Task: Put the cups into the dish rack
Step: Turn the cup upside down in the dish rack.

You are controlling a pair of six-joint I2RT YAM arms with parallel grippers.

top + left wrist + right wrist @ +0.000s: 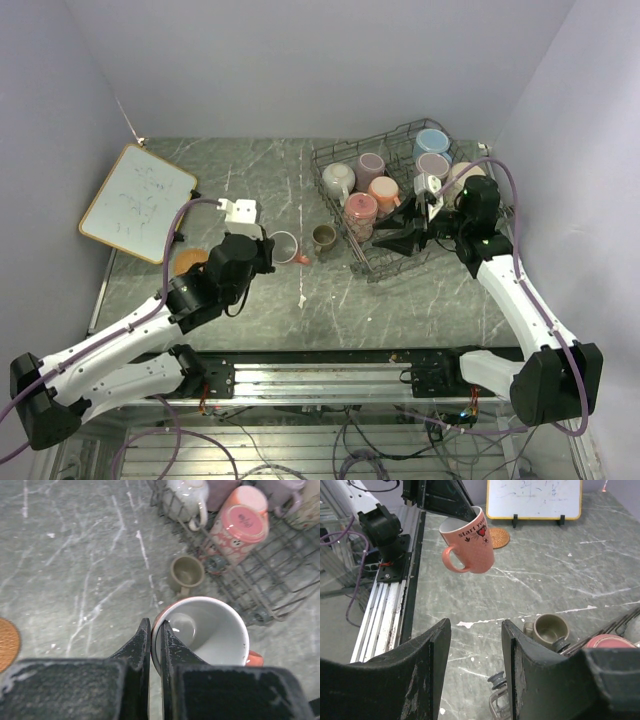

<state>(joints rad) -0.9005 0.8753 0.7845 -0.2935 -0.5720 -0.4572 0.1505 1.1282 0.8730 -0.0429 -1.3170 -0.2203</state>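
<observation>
Mug [472,545] lettering reads "Start you".

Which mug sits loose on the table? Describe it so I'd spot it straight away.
Find the grey wire dish rack on the right side of the table. Just off its near left corner a small olive-brown mug stands upright on the table. It is the smallest, darkest mug, and the only one neither racked nor held like the pink mug in the left gripper.
</observation>
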